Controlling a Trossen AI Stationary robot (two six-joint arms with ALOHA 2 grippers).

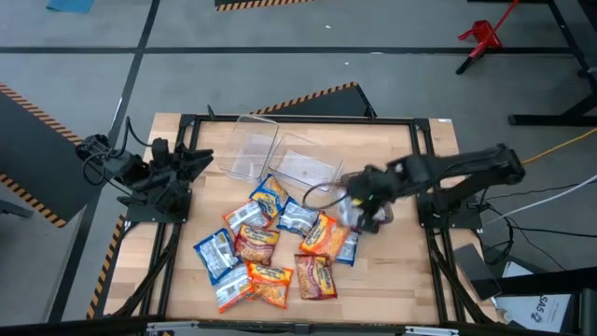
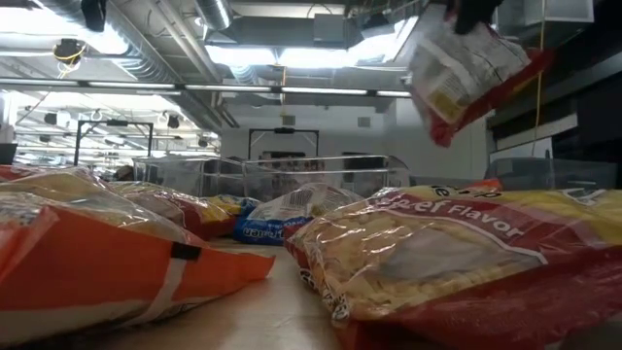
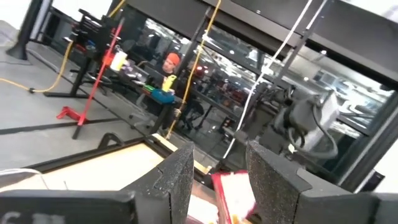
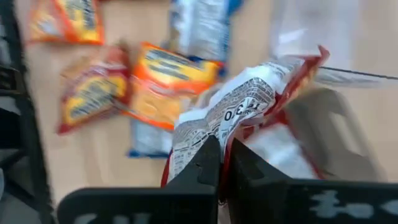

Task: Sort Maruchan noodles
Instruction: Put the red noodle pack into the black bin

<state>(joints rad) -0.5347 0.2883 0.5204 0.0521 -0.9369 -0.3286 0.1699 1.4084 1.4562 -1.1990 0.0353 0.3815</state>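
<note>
Right gripper (image 4: pixel 221 163): fingers pinched nearly closed on the edge of a red-brown packet (image 4: pixel 249 106), held in the air above the table's right side.
Held packet: hangs from the fingers with its white back showing; in the low view it dangles clear of the pile.
Other packets (image 1: pixel 270 245): spread on the wooden table (image 1: pixel 401 280), some overlapping, near two clear bins (image 1: pixel 280 154).
Handling: likely light, crinkly and slippery, with brittle noodles inside; the flat sealed edge looks the safest place to grip.
Left gripper (image 3: pixel 219 180): fingers apart, holding nothing, parked at the table's left edge.
</note>
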